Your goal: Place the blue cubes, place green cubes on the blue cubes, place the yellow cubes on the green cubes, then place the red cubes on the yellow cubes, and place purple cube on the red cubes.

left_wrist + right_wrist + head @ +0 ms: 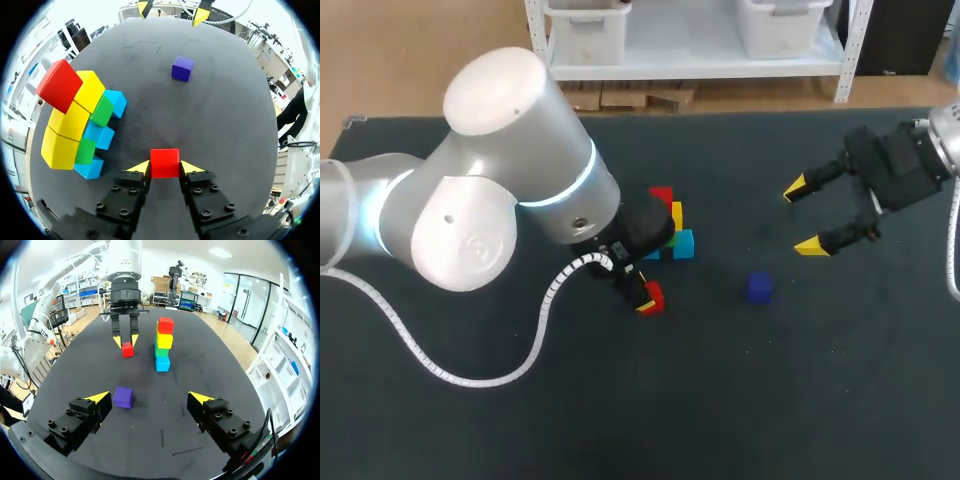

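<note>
A red cube (165,162) (654,295) rests on the black table, and my left gripper (165,168) (646,297) is shut on it, a yellow tip pressed to each side. Just beside it stands the stack (80,125) (670,225) (163,345): blue cubes at the bottom, green on them, yellow above, and one red cube (59,85) on top at one end. The purple cube (758,287) (182,68) (123,396) lies alone on the table to the right. My right gripper (810,215) (149,400) hangs open above the table, beyond the purple cube, holding nothing.
The black table (820,400) stretches bare in front and to the right of the cubes. My left arm's large elbow (500,170) hides part of the table's left side in the head view.
</note>
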Robot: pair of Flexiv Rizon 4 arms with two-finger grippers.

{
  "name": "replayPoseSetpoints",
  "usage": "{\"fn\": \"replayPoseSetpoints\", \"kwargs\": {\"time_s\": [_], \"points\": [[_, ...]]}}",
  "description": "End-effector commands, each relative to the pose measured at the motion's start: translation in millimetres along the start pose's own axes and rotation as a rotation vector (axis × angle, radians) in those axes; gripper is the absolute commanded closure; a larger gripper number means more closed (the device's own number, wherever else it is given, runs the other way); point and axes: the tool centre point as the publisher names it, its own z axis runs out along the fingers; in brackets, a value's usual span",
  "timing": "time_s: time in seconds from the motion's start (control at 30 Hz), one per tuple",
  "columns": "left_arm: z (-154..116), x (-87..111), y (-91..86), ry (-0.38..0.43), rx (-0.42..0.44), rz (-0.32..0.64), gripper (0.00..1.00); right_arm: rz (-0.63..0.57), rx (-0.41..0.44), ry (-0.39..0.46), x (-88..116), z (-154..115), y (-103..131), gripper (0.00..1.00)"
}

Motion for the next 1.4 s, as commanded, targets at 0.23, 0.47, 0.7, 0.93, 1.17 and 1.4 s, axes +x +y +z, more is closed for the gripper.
{"fn": "replayPoseSetpoints", "kwargs": {"time_s": [0.23, 0.47, 0.7, 0.93, 1.17, 1.4], "points": [[-46, 6.4, -8.6, 0.009, 0.061, 0.199, 1.00, -0.001, -0.001, -0.003, 1, 1, -1, 0.00], [-82, 19.6, -12.2, 0.035, 0.109, 0.284, 1.00, -0.001, -0.001, -0.003, 1, 1, -1, 0.00], [-119, 21.5, 3.7, 0.059, 0.093, 0.314, 1.00, -0.001, -0.001, -0.003, 1, 1, -1, 0.00], [-140, 11.8, 24.6, 0.076, 0.066, 0.346, 1.00, -0.001, -0.001, -0.003, 1, 1, -1, 0.00], [-139, -0.1, 42.6, 0.054, 0.063, 0.359, 1.00, -0.001, -0.001, -0.003, 1, 1, -1, 0.00], [-133, -7.5, 63.1, 0.042, 0.055, 0.353, 1.00, -0.001, -0.001, -0.003, 1, 1, -1, 0.00]]}}
